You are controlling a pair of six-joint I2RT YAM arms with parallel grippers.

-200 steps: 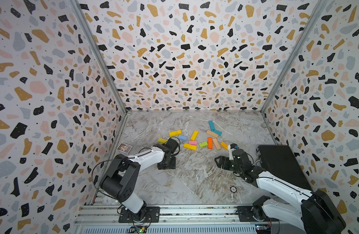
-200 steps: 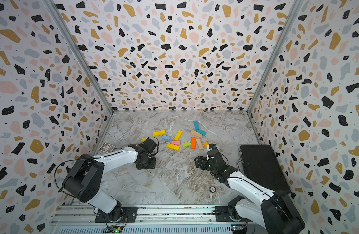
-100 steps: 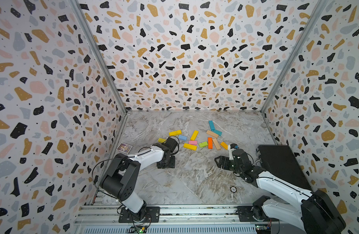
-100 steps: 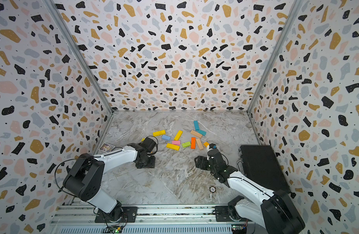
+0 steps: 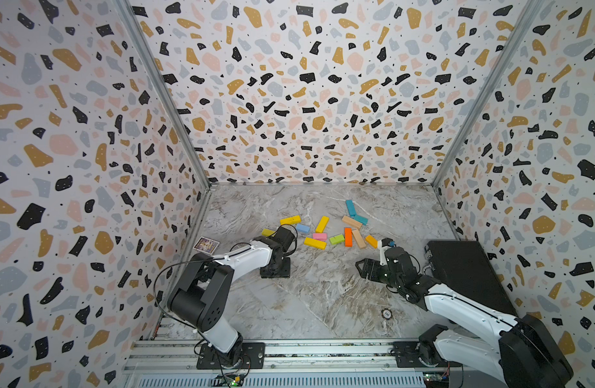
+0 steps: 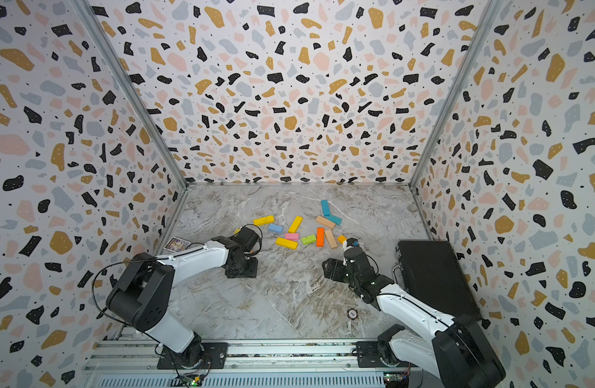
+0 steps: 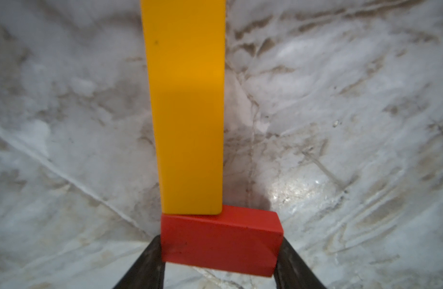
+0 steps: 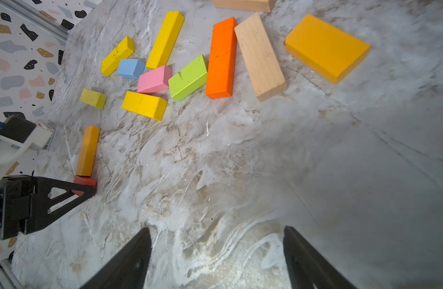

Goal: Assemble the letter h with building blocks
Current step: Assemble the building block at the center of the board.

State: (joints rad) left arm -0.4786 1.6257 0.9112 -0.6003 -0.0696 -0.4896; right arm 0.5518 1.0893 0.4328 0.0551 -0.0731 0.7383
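Hold the small flat red wooden block (image 7: 223,232), pinched in the half-closed left gripper (image 7: 220,252), flat on the marble desk (image 5: 323,295), left of centre and nearer than the loose pile of coloured wooden bars (image 5: 336,235). Butt squarely against the end of the long orange-yellow wooden bar (image 7: 188,107) without shoving it; touches now, offset sideways. Release only once seated. Leave the wide, empty right gripper (image 8: 216,232) right of centre.

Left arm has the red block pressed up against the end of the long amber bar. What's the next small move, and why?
Probably open the left gripper slightly and back straight off. The red block sits clamped between its fingers, its long edge touching the end of the long amber bar and jutting out to one side, seemingly flat on the table. A sideways pull could break that joint.
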